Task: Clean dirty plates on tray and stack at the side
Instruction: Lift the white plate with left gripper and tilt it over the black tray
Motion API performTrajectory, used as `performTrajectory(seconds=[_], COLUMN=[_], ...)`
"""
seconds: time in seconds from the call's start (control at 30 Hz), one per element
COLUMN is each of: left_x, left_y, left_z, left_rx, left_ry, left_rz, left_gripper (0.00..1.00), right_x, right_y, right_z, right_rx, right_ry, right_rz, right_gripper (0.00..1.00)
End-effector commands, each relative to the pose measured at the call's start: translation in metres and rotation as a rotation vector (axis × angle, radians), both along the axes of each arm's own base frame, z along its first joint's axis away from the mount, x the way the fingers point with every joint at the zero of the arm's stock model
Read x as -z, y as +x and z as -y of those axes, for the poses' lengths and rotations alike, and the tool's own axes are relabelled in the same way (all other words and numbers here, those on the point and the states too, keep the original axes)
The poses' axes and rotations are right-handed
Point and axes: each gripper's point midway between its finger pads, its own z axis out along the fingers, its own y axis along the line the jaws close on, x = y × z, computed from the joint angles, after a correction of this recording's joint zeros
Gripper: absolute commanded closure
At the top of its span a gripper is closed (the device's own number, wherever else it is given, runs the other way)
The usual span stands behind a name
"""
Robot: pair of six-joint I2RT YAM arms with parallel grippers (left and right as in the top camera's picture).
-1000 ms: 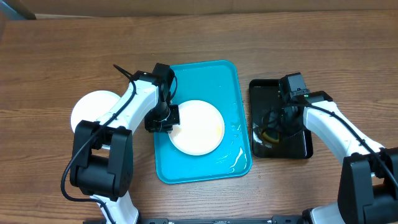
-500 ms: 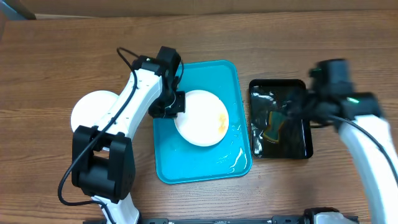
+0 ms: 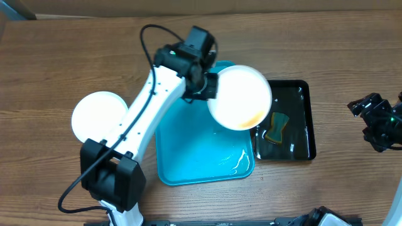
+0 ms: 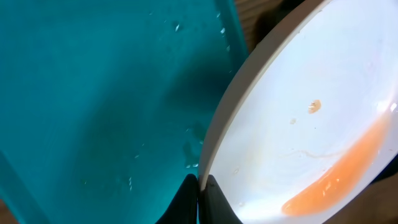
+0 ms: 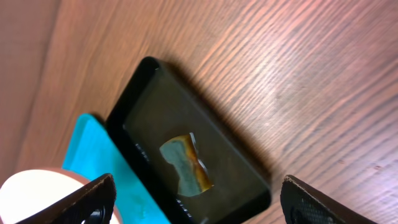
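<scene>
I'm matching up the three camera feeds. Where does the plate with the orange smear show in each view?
Overhead: the plate is at upper centre, its left rim pinched by the left gripper.
Left wrist: the plate fills the right half.
Right wrist: only a white sliver of the plate shows at the bottom left.
Shared landmark: the turquoise tray, beside or under the plate in all three views.

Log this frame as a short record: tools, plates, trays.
left tool: shut on held plate rim
held plate: orange smear; over tray right edge and black tray
side plate: on table, left of tray
sponge: in black tray
right tool: open, empty, far right
</scene>
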Motion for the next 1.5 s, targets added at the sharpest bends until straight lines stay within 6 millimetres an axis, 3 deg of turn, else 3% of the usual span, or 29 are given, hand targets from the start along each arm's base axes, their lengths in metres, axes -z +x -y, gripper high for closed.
performTrajectory(seconds=[0.0, 0.23, 0.4, 0.97, 1.2, 1.47], left_x=[-0.021, -0.048, -0.077, -0.133, -0.142, -0.131], left_y=[0.005, 0.014, 0.003, -0.013, -0.016, -0.015], left_z=[0.018, 0.05, 0.082, 0.113, 0.12, 0.132], left_rx=[-0.017, -0.03, 0.045, 0.203, 0.288, 0.379], left_ry=[0.082, 0.321, 0.42, 0.678, 0.779, 0.961], left_rz=[0.158, 0.512, 0.725, 1.024, 1.071, 1.089], left_gripper=[0.96, 0.96, 0.96, 0.96, 0.96, 0.96], right_x=[-0.004, -0.005, -0.004, -0.004, -0.004, -0.004], right_y=[0.005, 0.006, 0.006, 0.005, 0.006, 0.006], right_z=[-0.007, -0.007, -0.007, -0.007, -0.007, -0.007], right_rx=[-0.031, -0.031, -0.031, -0.031, -0.031, -0.031], right_ry=[0.035, 0.033, 0.033, 0.034, 0.034, 0.034], right_rz=[0.038, 0.04, 0.04, 0.039, 0.039, 0.039], right_gripper=[0.14, 0.14, 0.14, 0.14, 0.14, 0.14])
